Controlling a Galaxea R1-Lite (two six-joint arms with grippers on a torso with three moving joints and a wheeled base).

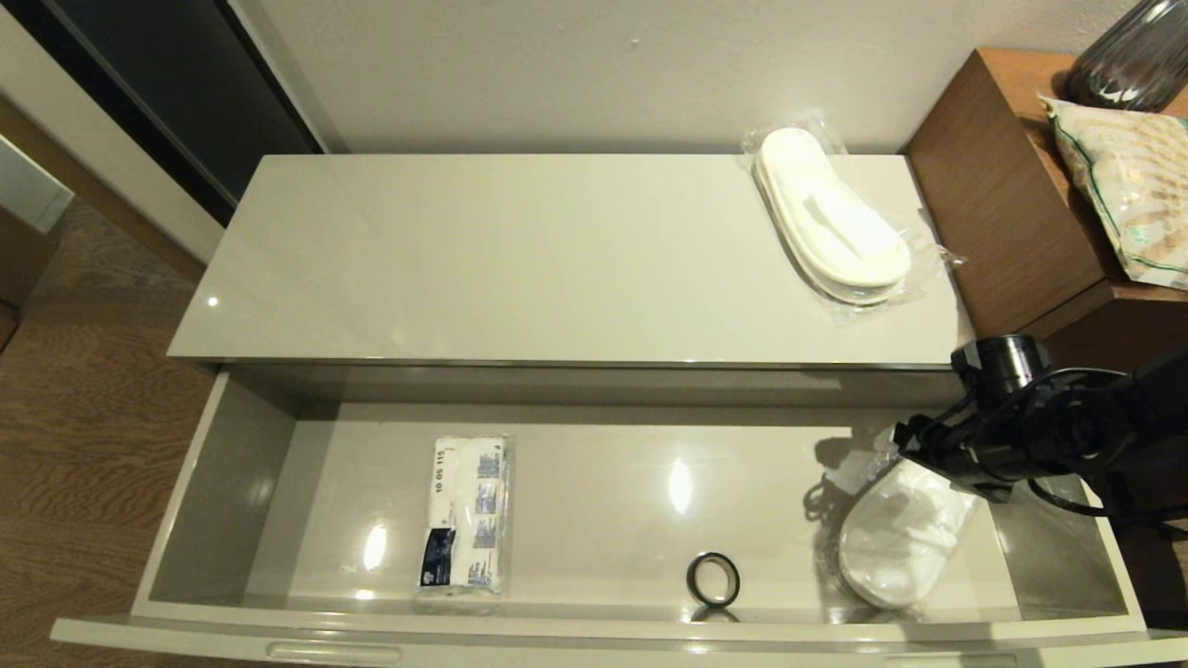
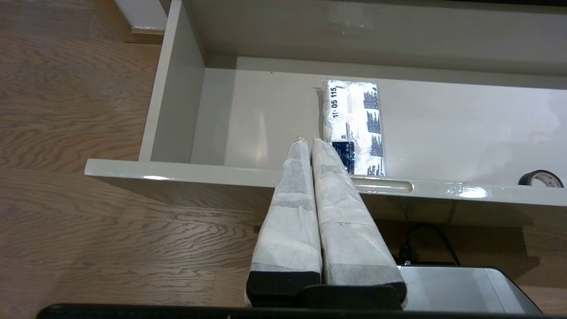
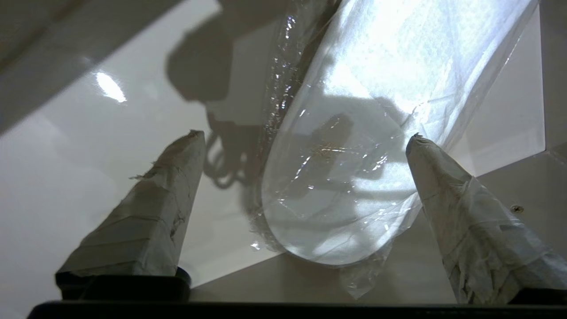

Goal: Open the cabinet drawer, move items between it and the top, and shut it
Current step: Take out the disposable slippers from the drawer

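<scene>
Head view: cabinet drawer (image 1: 223, 482) pulled fully open, one bagged slipper pack (image 1: 896, 543) lying at its right end under the right gripper (image 1: 914, 455).

Seen up close in the right wrist view: same slipper pack (image 3: 336, 190) flat on the glossy drawer floor, right gripper (image 3: 305, 137) hanging over it with taped fingers (image 3: 146, 221) spread wide on either side of the crinkly bag, not touching it. Second slipper pack (image 1: 831, 218) resting on the cabinet top (image 1: 464, 269) at its far right, near the brown side table (image 1: 1002, 186). Elsewhere in the drawer: white packet with blue print (image 1: 464, 515) left of centre, small black ring (image 1: 713, 579) near the front wall. Left gripper (image 2: 305, 141) parked outside the drawer front, fingers pressed together and holding nothing, above the wooden floor (image 2: 88, 239).
</scene>
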